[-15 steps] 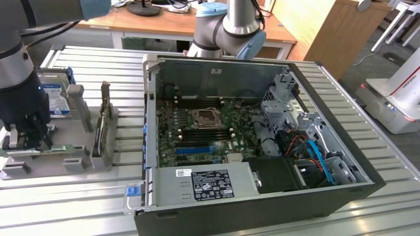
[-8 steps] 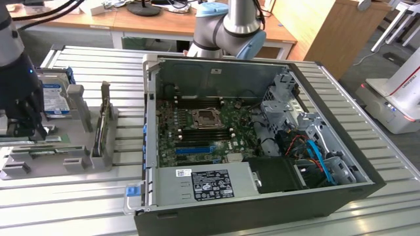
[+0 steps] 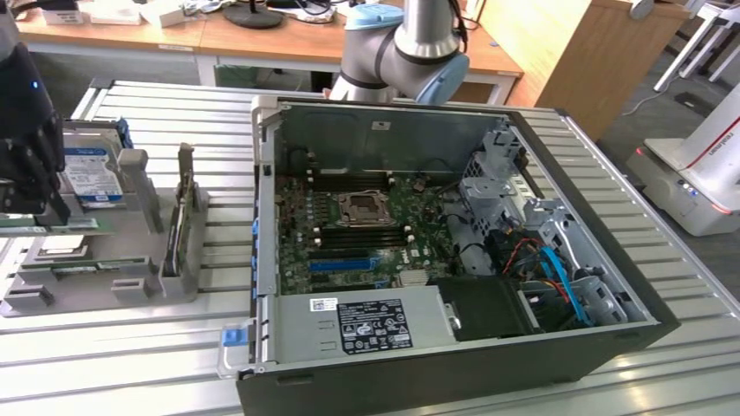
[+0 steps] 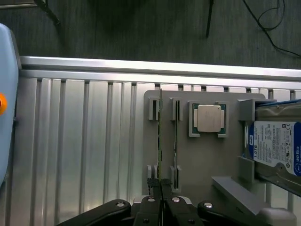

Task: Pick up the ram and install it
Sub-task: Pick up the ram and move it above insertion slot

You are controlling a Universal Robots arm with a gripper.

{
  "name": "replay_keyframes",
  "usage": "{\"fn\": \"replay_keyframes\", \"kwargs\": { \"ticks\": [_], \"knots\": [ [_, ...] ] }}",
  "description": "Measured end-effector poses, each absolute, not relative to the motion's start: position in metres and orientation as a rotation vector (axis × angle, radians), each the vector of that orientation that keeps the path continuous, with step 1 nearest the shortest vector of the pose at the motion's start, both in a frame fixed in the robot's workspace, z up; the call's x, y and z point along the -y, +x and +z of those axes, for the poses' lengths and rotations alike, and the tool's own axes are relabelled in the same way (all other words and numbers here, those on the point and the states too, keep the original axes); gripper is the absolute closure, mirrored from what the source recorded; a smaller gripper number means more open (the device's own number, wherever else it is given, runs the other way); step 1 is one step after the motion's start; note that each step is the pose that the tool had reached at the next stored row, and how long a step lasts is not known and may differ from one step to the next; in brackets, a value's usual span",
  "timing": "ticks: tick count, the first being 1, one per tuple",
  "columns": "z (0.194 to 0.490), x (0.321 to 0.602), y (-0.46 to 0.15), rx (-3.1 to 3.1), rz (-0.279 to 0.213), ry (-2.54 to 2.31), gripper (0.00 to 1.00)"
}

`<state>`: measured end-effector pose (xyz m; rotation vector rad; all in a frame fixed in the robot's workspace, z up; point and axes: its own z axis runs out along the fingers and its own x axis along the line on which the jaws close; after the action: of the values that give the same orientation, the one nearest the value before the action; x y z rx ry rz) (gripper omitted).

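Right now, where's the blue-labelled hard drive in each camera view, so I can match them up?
Exterior view: the hard drive sits at the far end of the grey parts tray, at the exterior view's left, apart from the open computer case.
Wrist view: the hard drive sits at one end of the tray, next to the processor chip.
Shared landmark: the grey parts tray.

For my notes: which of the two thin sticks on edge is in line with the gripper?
The ram farther from the silver processor: the gripper is shut on its end, while the other stick stands free.
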<state>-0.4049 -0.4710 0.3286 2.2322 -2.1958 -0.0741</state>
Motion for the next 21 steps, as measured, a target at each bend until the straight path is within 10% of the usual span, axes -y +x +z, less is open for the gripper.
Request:
{"fn": "replay_keyframes", "kwargs": {
  "ticks": [21],
  "knots": [
    [0.411, 0.471, -0.403, 2.195, -0.076, 2.231, 0.88]
  ]
}}
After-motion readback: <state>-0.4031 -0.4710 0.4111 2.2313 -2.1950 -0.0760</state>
